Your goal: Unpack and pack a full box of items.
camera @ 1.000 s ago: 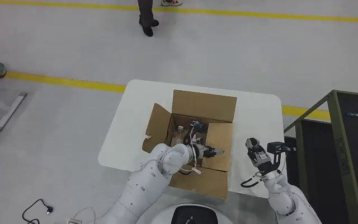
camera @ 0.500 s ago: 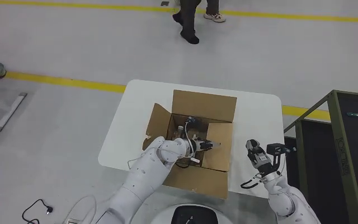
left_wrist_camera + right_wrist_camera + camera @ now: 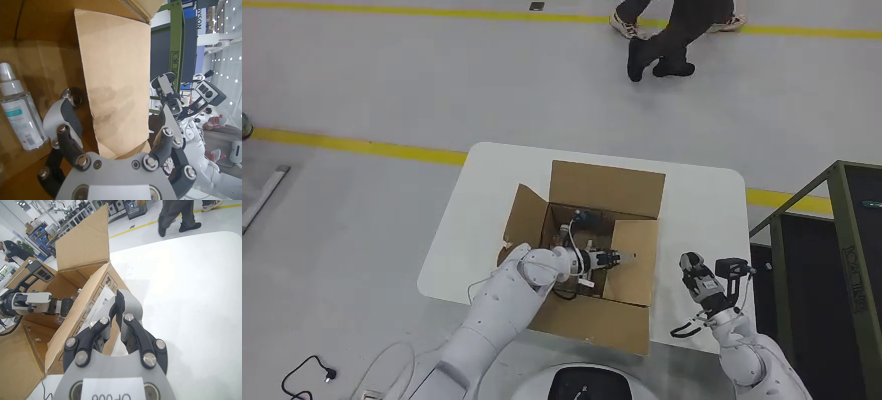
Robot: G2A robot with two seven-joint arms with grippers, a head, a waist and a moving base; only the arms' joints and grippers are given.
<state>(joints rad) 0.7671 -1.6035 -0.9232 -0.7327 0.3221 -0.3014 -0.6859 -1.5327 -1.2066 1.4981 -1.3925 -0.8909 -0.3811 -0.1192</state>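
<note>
Now your left end effector [image 3: 622,258] sits at the side of the open cardboard box [image 3: 607,186] nearest your right arm. The box stands in the middle of the white surface [image 3: 702,200]. The left end effector [image 3: 115,108] is spread wide and grips nothing. In the left wrist view one finger is inside the box and the other outside, with the box's side flap [image 3: 113,75] standing between them. Whether either finger touches the cardboard, you cannot tell.

On the box floor beside the inner finger lies a clear spray bottle [image 3: 17,113] on its side, white nozzle pointing away from the wrist. A small round metal piece [image 3: 72,95] lies between the bottle and the flap, partly hidden by that finger.

Compared with a second ago, the left end effector has edged a little away from the robot and deeper over the box opening. The arm's elbow has swung out to the left. Over the last half second it has hardly shifted.

Your right end effector [image 3: 118,298] hangs over bare surface just beside the box's outer wall. Its fingers are pressed together with nothing between them. It is almost where it was a second ago, only a touch nearer the robot. The box itself has not moved, and its flaps stand as before.
</note>
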